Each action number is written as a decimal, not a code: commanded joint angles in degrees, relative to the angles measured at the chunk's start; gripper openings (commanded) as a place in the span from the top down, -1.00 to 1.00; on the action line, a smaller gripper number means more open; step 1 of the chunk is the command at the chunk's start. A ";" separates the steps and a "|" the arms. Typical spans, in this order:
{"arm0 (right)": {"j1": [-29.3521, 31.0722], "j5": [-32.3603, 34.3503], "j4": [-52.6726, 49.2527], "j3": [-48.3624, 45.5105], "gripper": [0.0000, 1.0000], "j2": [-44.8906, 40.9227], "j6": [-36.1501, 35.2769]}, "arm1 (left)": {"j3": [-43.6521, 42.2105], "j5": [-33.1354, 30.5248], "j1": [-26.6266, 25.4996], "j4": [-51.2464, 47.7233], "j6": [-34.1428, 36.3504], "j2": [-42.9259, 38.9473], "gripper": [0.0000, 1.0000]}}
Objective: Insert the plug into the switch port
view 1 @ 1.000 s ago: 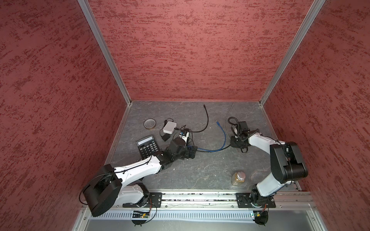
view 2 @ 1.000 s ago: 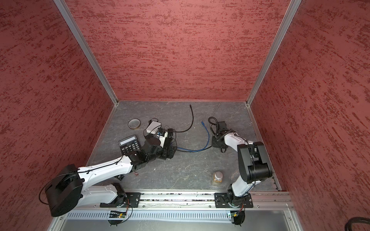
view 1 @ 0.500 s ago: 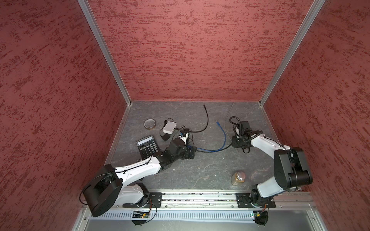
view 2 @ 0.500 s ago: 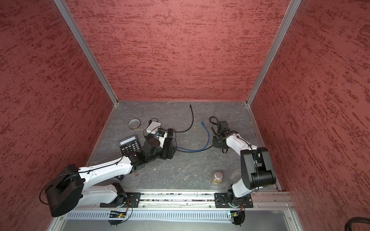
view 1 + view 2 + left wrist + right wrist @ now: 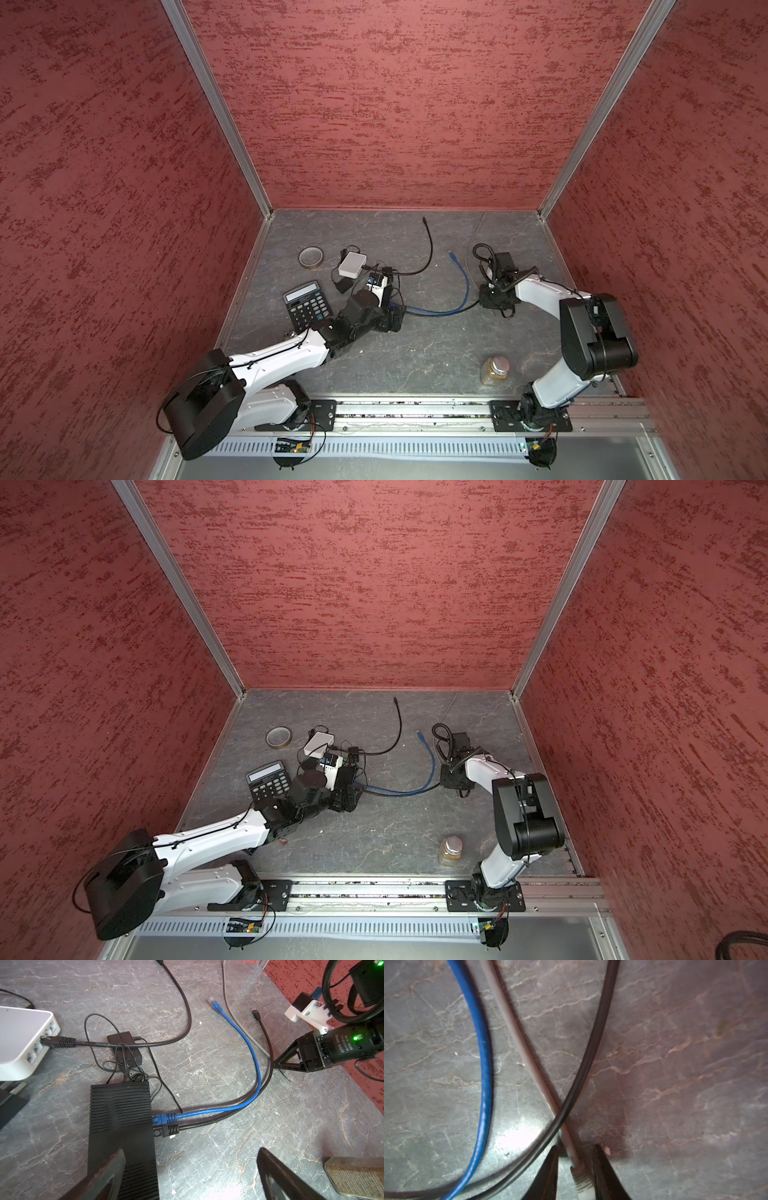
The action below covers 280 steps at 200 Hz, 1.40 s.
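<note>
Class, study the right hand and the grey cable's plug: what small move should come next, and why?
Probably close the right hand on the grey plug: its fingers straddle it on the table with a gap showing, so it seems not yet gripped.

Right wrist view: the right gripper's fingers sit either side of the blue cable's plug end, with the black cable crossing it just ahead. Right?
No: the plug end between the fingers of the right gripper belongs to the grey cable, not the blue cable, which curves away alongside. The black cable does cross it just ahead, as the right wrist view shows.
</note>
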 commanded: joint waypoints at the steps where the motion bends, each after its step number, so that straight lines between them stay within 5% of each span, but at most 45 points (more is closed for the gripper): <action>1: -0.28 0.06 0.04 -1.12 0.50 3.27 1.75 | -0.61 -0.73 0.49 1.29 -0.66 -0.84 -0.99; 55: -0.34 3.81 0.94 -0.63 1.00 2.42 2.02 | -0.04 -0.60 0.67 0.51 -1.02 -1.38 -0.99; 165: -0.31 19.18 -3.12 5.59 1.00 -6.71 1.57 | -0.71 -0.94 0.76 -0.21 -1.97 -3.12 -0.99; 196: -0.28 15.72 -4.35 8.02 1.00 -9.04 0.88 | -0.76 -0.58 0.76 0.12 -1.64 -2.97 -0.99; 244: 0.26 -1.89 0.94 4.88 1.00 -15.48 3.93 | 0.51 4.48 0.56 3.21 -1.27 0.06 -0.99; 280: 2.47 -5.73 4.82 1.15 1.00 -19.33 8.19 | 2.25 5.19 -2.71 8.83 -0.62 5.48 -1.00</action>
